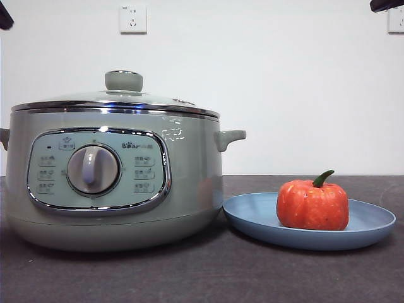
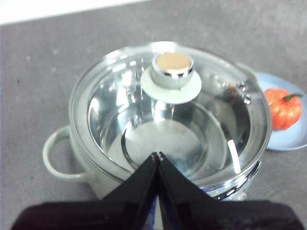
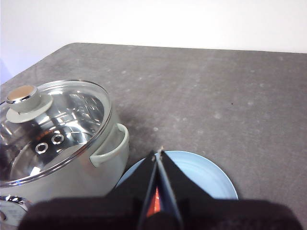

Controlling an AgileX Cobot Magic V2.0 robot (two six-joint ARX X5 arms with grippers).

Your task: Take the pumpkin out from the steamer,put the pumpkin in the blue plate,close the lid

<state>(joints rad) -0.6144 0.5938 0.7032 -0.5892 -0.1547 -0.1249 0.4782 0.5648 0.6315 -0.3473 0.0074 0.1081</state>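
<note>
Looks done to me: your pumpkin (image 1: 312, 204) sits upright in the blue plate (image 1: 252, 218), just beside the steamer (image 1: 113, 183), and the glass lid (image 1: 123, 95) is seated on the steamer rim. Nothing obvious is left. Both grippers are up and away, holding nothing: left gripper (image 2: 158, 155) has its jaws pressed together above the lid, right gripper (image 3: 159, 152) likewise above the plate. Left wrist view shows the pot empty through the glass; front view can't. Front view shows the control panel and dial (image 1: 93, 169).
</note>
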